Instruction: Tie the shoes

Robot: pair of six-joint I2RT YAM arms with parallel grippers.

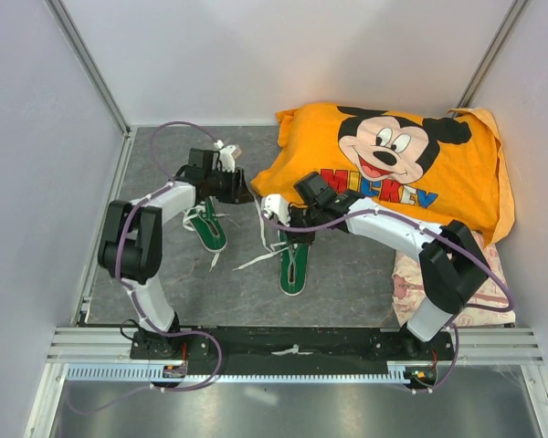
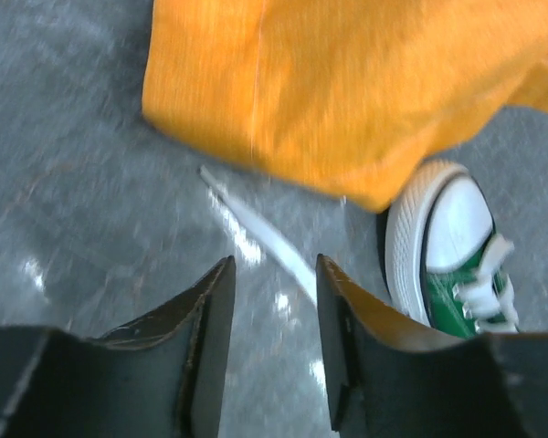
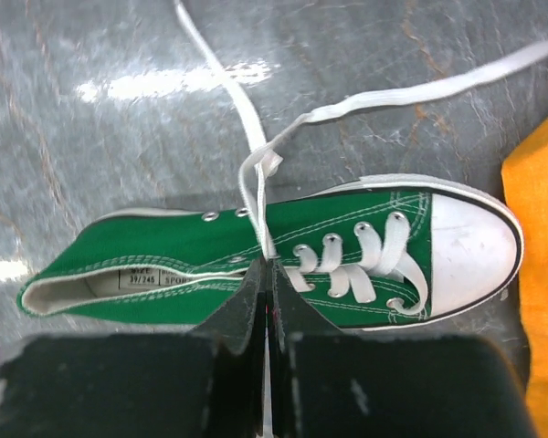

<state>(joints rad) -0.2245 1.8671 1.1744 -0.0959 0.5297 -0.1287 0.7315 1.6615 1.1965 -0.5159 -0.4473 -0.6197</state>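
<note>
Two green sneakers lie on the grey table. The left shoe [image 1: 207, 230] is below my left arm. The right shoe [image 1: 293, 266] lies under my right gripper [image 1: 288, 228]. In the right wrist view my right gripper [image 3: 267, 269] is shut on a loop of white lace [image 3: 252, 173], just above the shoe's eyelets [image 3: 164, 242]. My left gripper [image 1: 246, 191] is open and empty, close above the table near the cloth's edge. In its view [image 2: 274, 269] a loose white lace [image 2: 256, 235] runs ahead of the jaws. A white toe cap [image 2: 457, 224] is to the right.
An orange Mickey Mouse cloth [image 1: 393, 164] covers the back right and reaches close to both grippers [image 2: 347, 82] [image 3: 539, 210]. A pale pink cloth [image 1: 411, 274] lies at the right under my right arm. Loose lace ends [image 1: 260, 257] trail between the shoes. White walls enclose the table.
</note>
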